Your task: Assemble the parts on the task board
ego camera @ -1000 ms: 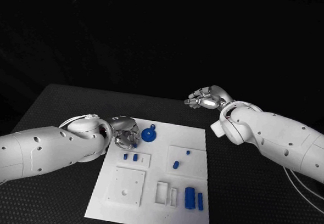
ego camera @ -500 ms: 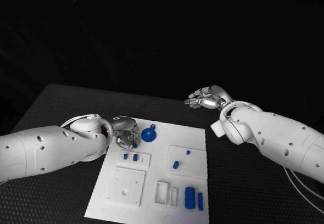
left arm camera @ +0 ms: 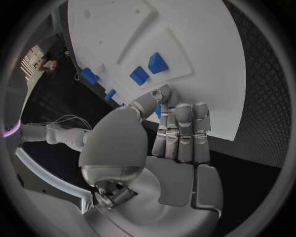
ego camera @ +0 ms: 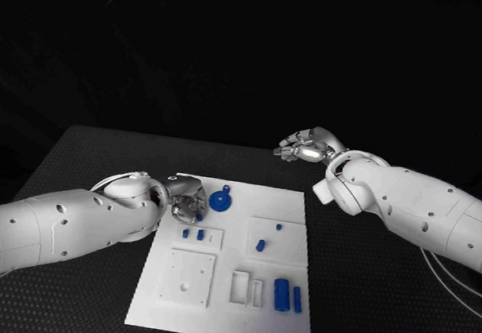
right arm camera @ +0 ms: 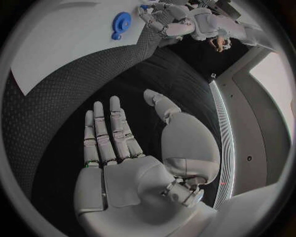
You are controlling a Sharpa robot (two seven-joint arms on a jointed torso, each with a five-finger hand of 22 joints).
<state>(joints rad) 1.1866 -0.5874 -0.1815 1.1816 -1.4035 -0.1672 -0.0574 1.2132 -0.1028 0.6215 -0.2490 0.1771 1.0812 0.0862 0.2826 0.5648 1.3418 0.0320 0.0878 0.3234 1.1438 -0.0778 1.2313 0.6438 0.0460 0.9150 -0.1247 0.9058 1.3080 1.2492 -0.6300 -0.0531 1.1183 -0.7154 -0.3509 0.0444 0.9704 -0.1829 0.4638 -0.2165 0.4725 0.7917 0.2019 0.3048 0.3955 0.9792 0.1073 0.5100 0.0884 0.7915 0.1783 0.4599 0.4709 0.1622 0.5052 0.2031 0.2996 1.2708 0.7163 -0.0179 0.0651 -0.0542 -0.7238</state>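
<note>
- Currently left hand (ego camera: 186, 194) sits at the far-left corner of the task board (ego camera: 223, 312), fingers curled together, right beside the blue gear (ego camera: 221, 203). Wrist view shows a sliver of blue behind the fingertips (left arm camera: 180, 114); cannot tell whether it's pinched or just touched.
- Right hand (ego camera: 307, 146) hovers off the board's far right corner, above the black table (ego camera: 88, 156), fingers spread, palm empty.
- Risk: if the grip on the small blue peg at the left fingertips is only partial, lifting probably tips or drops it onto the board.
- Risk: the two small blue pegs (ego camera: 192, 232) stand just nearer than the left hand; a sweep of the wrist could knock them over.
- Risk: the blue cylinder (ego camera: 281, 293) and thin bar (ego camera: 297, 298) lie loose at the near right; any board nudge may roll them.
</note>
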